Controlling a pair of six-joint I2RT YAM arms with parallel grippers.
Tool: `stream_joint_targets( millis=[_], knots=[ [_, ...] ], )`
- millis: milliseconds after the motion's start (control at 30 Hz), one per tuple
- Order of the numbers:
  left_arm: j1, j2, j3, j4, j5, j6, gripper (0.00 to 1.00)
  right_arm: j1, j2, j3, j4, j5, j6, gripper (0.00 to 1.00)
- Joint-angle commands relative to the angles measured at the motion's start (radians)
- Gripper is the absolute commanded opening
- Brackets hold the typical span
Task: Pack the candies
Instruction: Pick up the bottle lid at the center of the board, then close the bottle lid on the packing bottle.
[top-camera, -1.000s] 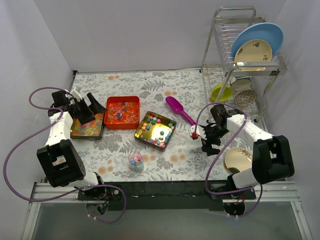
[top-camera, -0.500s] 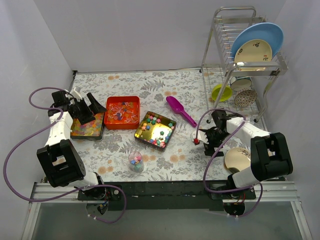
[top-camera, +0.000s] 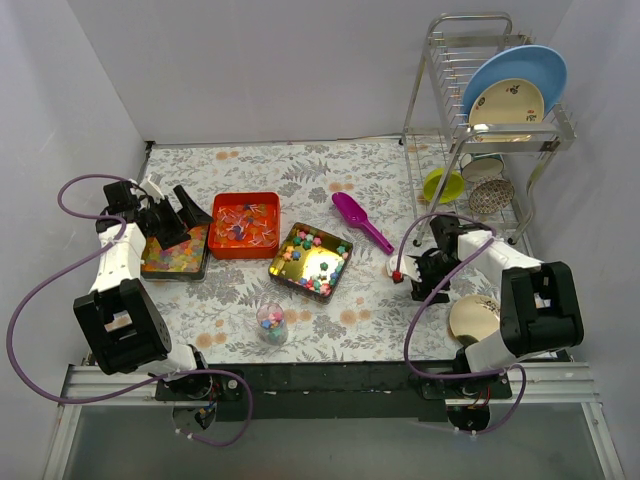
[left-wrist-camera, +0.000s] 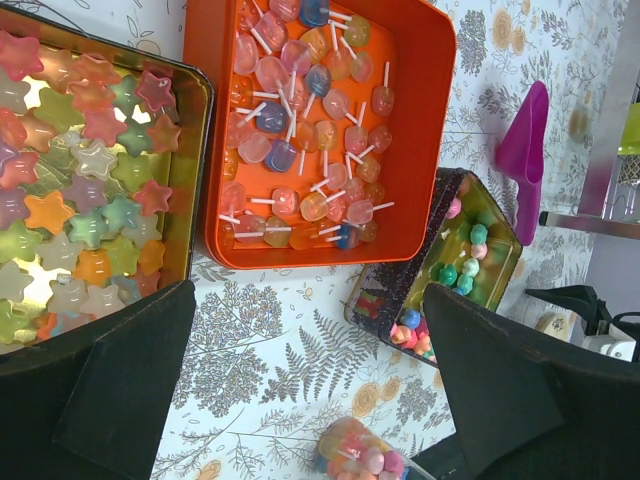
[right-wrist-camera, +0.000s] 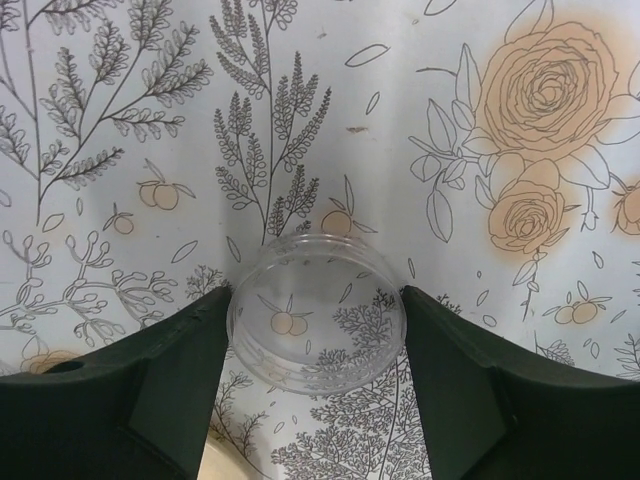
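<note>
The candies (left-wrist-camera: 300, 130) sit in three trays and one small jar on the flowered table (top-camera: 300, 170). By the left edge, a dark tray (left-wrist-camera: 195, 150) holds flat, glossy star sweets (left-wrist-camera: 80, 180) in pink, orange, green and pale yellow. Just beside it toward the middle, an orange tray (left-wrist-camera: 420, 60) is filled with clear-wrapped pieces on thin white sticks, tinted pink, amber and blue. A gold tray (top-camera: 312, 262) near the middle carries small pastel lumps (left-wrist-camera: 462, 262) in pink, blue, green and yellow, mostly along its rim, with shiny gold showing in the centre. A small clear jar (top-camera: 270, 322) toward the near edge is packed with the same pastel lumps.

The left claw (left-wrist-camera: 310, 292) hangs over the gap between the dark tray and the orange tray, fingers spread wide with nothing between them. The right claw (right-wrist-camera: 317, 300) is low over the right part of the table, with a finger on each side of a clear round lid (right-wrist-camera: 315, 340) lying flat. Both fingers sit right at its rim, but I cannot tell whether they grip it.

A purple scoop (top-camera: 358, 218) lies beyond the gold tray, and a dish rack (top-camera: 440, 60) fills the far right corner
</note>
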Motion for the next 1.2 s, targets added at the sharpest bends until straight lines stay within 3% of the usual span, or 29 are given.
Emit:
stream_joint_targets(
  millis=[0,100,300,500,700,900,1167],
  knots=[
    [-0.003,-0.022,0.023,0.017,0.019,0.016,0.98,0.013,-0.055,0.089,-0.092,-0.059,0.009,0.74],
    [-0.009,-0.020,0.016,0.037,0.039,0.036,0.98,0.075,-0.078,0.238,-0.197,-0.139,0.084,0.73],
    [-0.022,-0.068,-0.050,0.148,-0.053,0.032,0.98,0.418,-0.081,0.483,-0.229,-0.160,0.280,0.75],
    [-0.022,-0.180,-0.085,0.157,0.004,0.249,0.98,0.657,0.096,0.773,-0.307,-0.110,0.460,0.75],
    [-0.017,-0.169,-0.079,0.145,-0.077,0.133,0.98,0.854,0.297,1.050,-0.408,-0.136,0.540,0.74],
    [-0.015,-0.227,-0.121,0.212,-0.086,0.039,0.98,0.983,0.405,1.146,-0.416,-0.125,0.570,0.74],
    [-0.015,-0.272,-0.113,0.209,-0.119,0.042,0.98,1.020,0.494,1.183,-0.379,-0.044,0.587,0.73]
  ],
)
